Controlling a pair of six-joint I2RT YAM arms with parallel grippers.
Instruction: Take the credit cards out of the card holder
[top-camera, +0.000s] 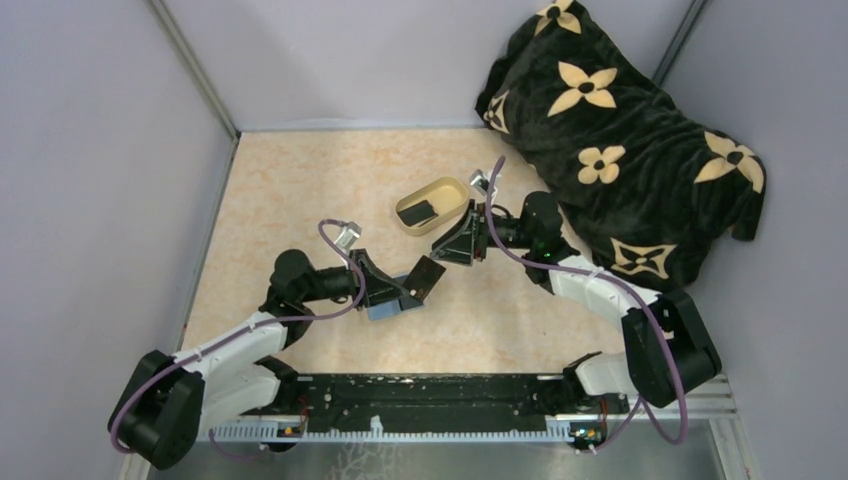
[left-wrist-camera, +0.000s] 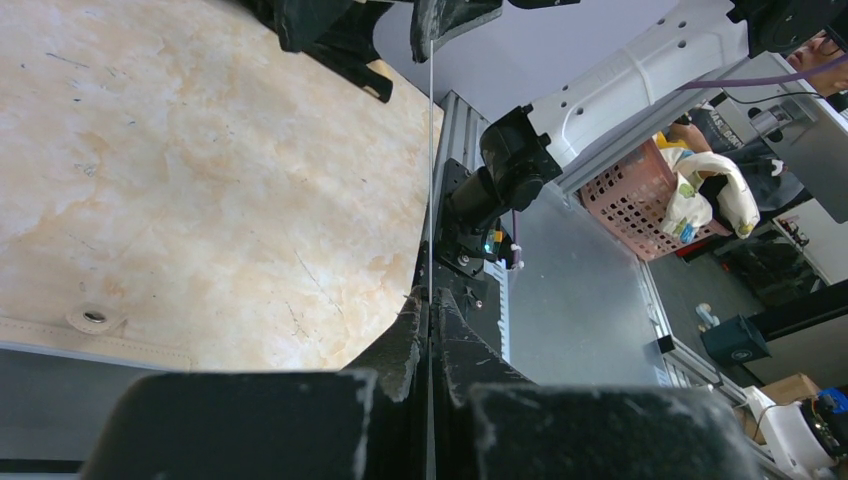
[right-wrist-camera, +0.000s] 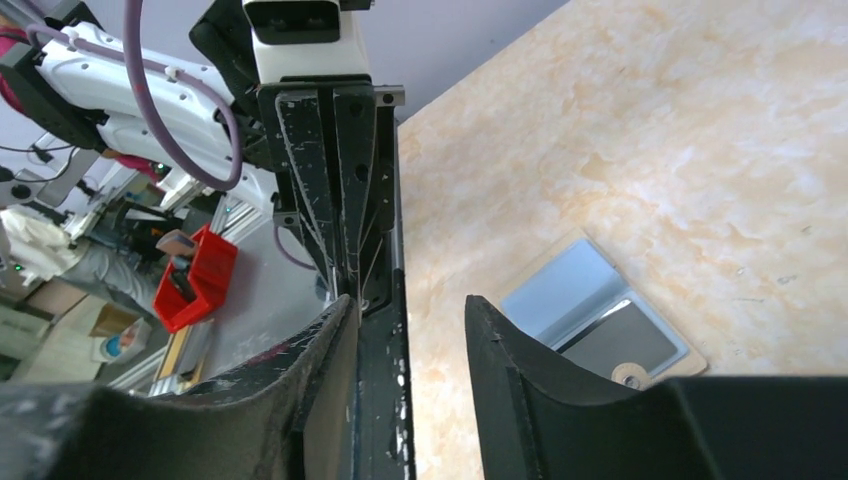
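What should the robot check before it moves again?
1. Left gripper shut on a credit card: ok.
2. Right gripper open, close to that card but not gripping it: ok.
3. Card holder lying open, neither gripper holding it: ok.
4. Dish has room beside the second card lying in it: ok.
5. More cards left inside the holder: cannot tell.

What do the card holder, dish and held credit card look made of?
Card holder: likely leather or imitation; matte tan edge, smooth blue-grey faces. Dish: plastic or glazed ceramic, unclear; smooth cream-yellow wall. Credit card: probably plastic; thin, black, unbent where held.
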